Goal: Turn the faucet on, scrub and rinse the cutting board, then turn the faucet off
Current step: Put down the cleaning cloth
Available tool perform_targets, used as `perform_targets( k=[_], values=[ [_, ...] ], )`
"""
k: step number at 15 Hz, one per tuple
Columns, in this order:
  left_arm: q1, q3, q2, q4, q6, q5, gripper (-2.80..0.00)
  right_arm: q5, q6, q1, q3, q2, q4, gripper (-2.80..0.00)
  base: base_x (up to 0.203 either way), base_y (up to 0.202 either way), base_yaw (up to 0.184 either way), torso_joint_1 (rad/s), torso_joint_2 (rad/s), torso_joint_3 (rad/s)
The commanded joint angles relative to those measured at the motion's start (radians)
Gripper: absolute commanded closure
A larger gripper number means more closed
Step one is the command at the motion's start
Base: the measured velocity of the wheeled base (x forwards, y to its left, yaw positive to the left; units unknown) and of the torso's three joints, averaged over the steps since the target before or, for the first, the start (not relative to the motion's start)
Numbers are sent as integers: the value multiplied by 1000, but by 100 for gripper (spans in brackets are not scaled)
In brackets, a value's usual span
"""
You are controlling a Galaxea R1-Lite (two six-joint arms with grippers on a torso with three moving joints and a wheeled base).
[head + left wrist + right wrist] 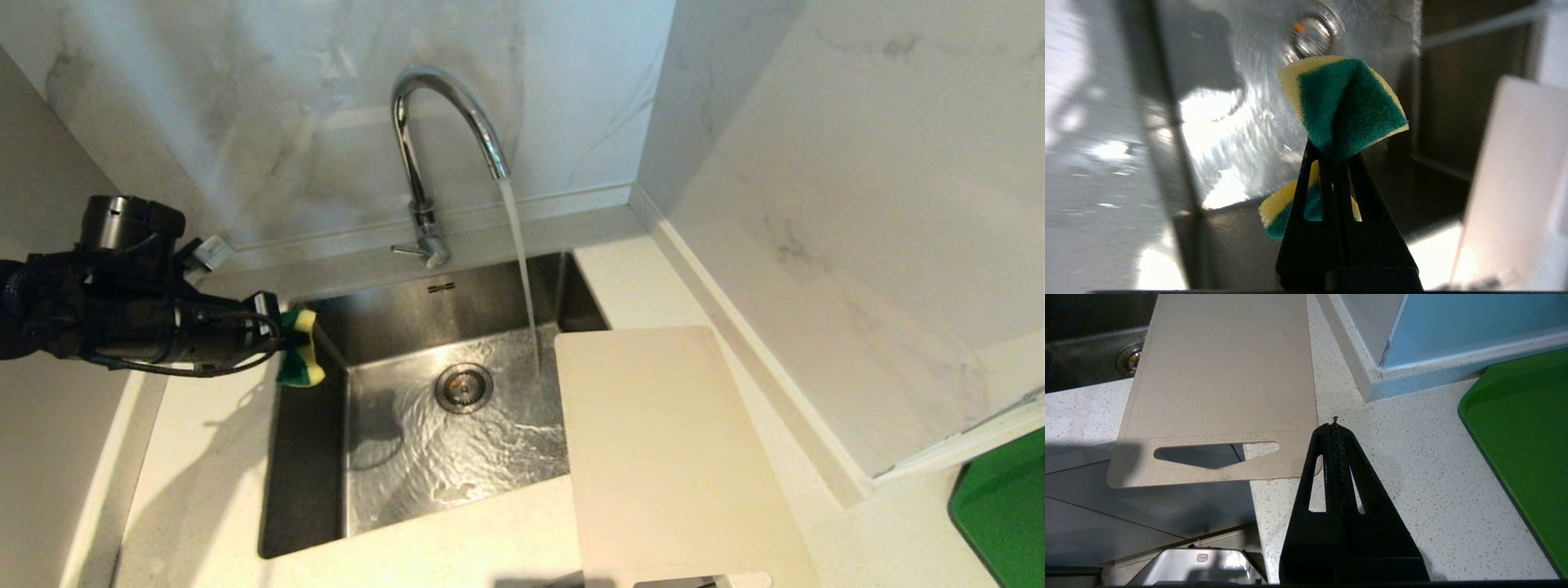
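The cutting board's (669, 457) near end ran off the bottom of the head view, so its slot handle barely showed there; the right wrist view showed that end overhanging the counter's (1412, 490) front edge. The right gripper (1335, 424) was out of the head view and hung, clenched on nothing, over the counter just beside the board's handle corner. A green tray (1000, 510) was cut off at the counter's right edge.

The board was cream-white, thin, with rounded corners, lying flat with its far left part over the sink's (310, 457) right rim. The chrome faucet (424, 139) stood at the sink's back edge, water pouring from its spout.

The left gripper (282, 339), over the sink's left rim, was grasping a yellow-and-green sponge (1347, 102).

A small mark on the sink's back wall was unreadable.
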Motion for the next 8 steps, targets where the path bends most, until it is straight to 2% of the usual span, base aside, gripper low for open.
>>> perform_targets(
  k=[1, 3, 6, 8],
  values=[
    [7, -21, -18, 14, 5, 43, 0, 0, -1, 0, 2, -4, 0, 0, 0, 0, 0, 0, 0, 0],
    [9, -57, -35, 107, 51, 46, 0, 0, -1, 0, 2, -4, 0, 0, 0, 0, 0, 0, 0, 0],
    [21, -144, -50, 323, 129, 48, 0, 0, 0, 0, 2, -4, 0, 0, 0, 0, 0, 0, 0, 0],
    [63, -154, -49, 396, 223, 48, 0, 0, 0, 0, 2, -4, 0, 0, 0, 0, 0, 0, 0, 0]
  ],
)
